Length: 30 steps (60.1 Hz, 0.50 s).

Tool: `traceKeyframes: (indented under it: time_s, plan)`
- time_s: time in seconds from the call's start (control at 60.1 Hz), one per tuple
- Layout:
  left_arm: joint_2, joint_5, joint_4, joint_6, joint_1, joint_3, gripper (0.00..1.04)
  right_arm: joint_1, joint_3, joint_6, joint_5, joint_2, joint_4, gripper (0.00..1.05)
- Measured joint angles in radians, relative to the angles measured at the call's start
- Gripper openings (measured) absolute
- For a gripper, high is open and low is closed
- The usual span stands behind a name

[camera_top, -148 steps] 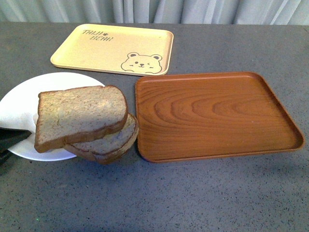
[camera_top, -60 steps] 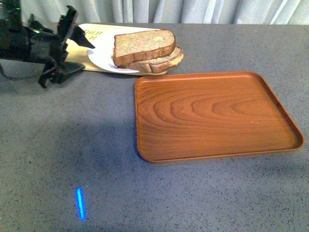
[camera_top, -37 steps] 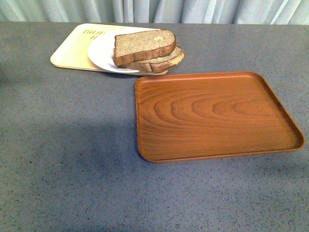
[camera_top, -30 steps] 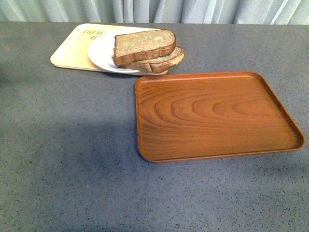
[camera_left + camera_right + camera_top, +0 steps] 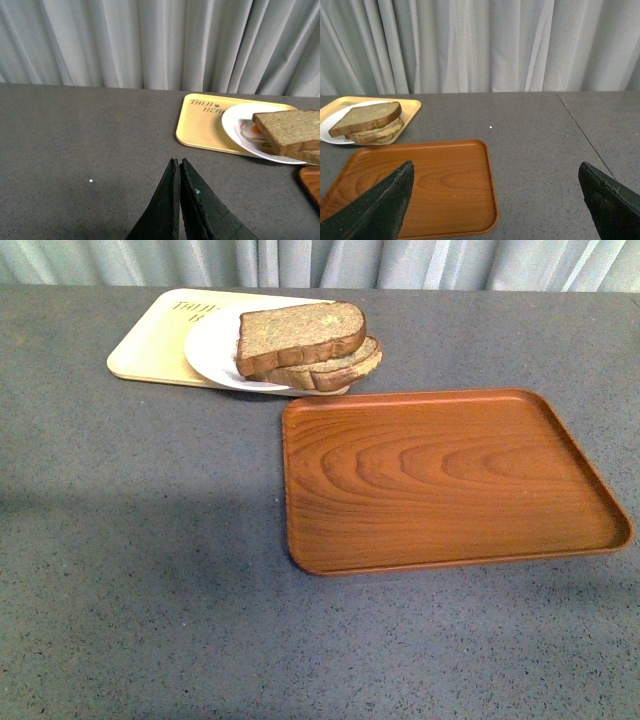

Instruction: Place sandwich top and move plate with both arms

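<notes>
Resting: sandwich top (image 5: 300,335) is lying on the lower slice (image 5: 340,368), on the plate (image 5: 212,350)
Plate: sitting on the yellow tray (image 5: 150,345)
Left gripper (image 5: 178,200): jaws pressing together, empty
Right gripper (image 5: 495,200): jaws spreading wide over the tabletop (image 5: 140,570)

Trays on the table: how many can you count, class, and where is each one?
2. The yellow tray lies at the far left under the plate; the wooden tray lies nearer, to its right.

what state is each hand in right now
Left hand: closed, holding nothing, above the grey table.
Right hand: open wide, holding nothing, above the brown wooden tray.
</notes>
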Motion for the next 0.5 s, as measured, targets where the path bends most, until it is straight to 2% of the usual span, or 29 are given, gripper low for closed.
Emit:
traceKeyframes:
  time_s: [0.499]
  plan:
    - [-0.411, -0.006, -0.336, 0.003, -0.010, -0.060, 0.02, 0.000, 0.000, 0.000, 0.000, 0.000, 0.000, 0.96]
